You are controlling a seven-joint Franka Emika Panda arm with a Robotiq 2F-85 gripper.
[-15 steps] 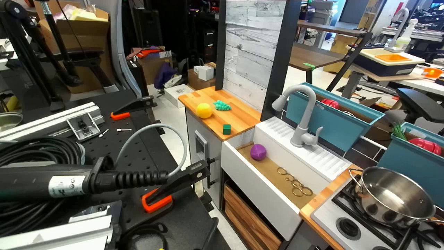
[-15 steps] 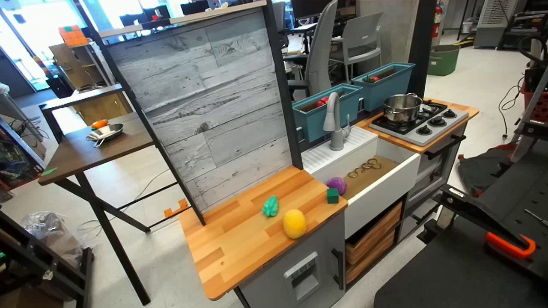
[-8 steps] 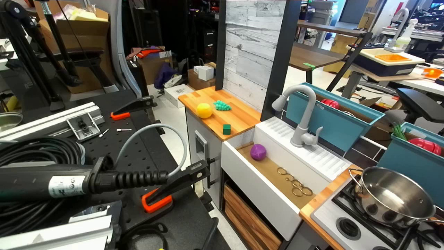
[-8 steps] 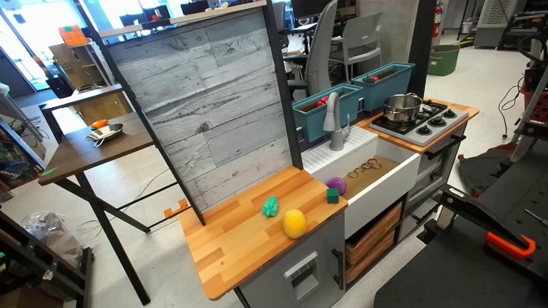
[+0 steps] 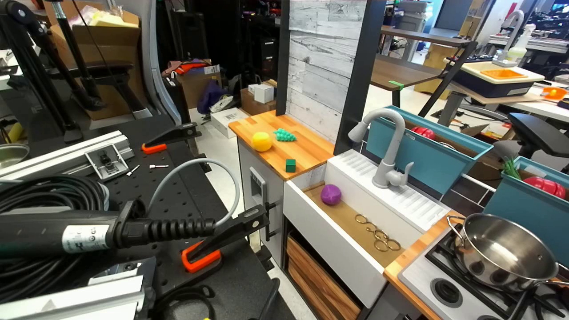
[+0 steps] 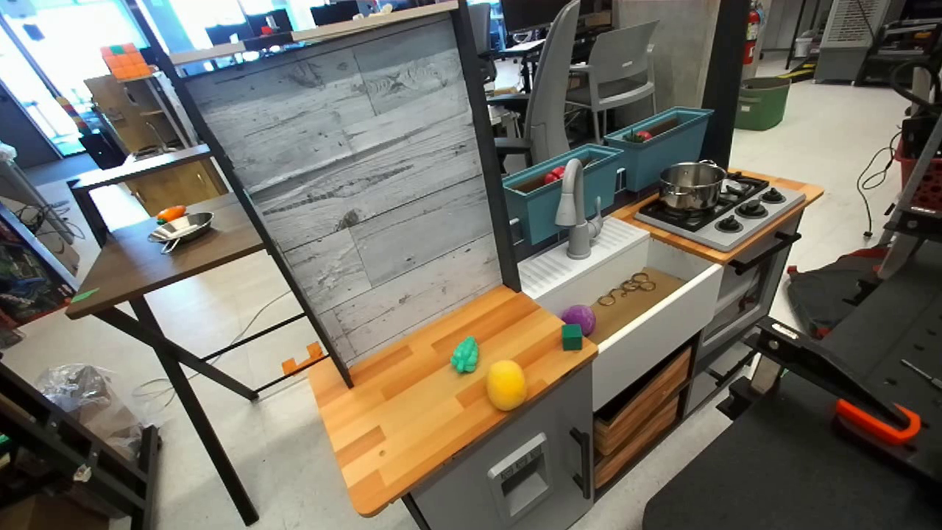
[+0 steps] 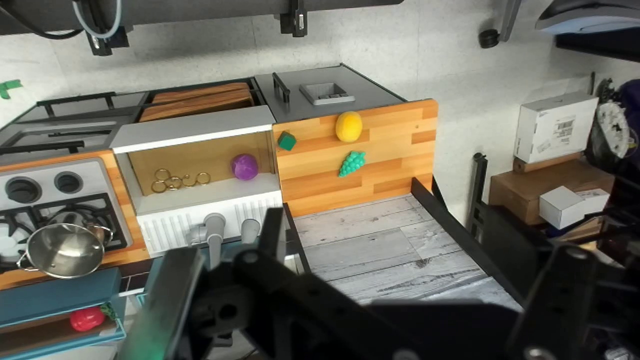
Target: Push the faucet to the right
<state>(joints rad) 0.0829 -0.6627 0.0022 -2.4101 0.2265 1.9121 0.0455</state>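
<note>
The faucet [image 5: 393, 142] is a grey gooseneck tap with a small side lever, standing upright on the ridged white sink ledge [image 5: 415, 209]. It also shows in an exterior view [image 6: 578, 228] and, from above, in the wrist view [image 7: 215, 227], where its lower part is partly covered by my gripper. My gripper [image 7: 385, 230] comes in from the bottom of the wrist view with its dark fingers wide apart and nothing between them. It is well above the scene and apart from the faucet. No part of it shows in either exterior view.
The sink [image 5: 338, 242] holds a purple ball [image 5: 331, 194] and several gold rings [image 5: 378, 235]. A yellow fruit [image 5: 262, 141], green grapes [image 5: 284, 135] and a green cube [image 5: 290, 166] lie on the wooden counter. Teal planters [image 5: 413, 151], a steel pot [image 5: 506, 249] and a tall wood-look panel [image 6: 353, 169] stand nearby.
</note>
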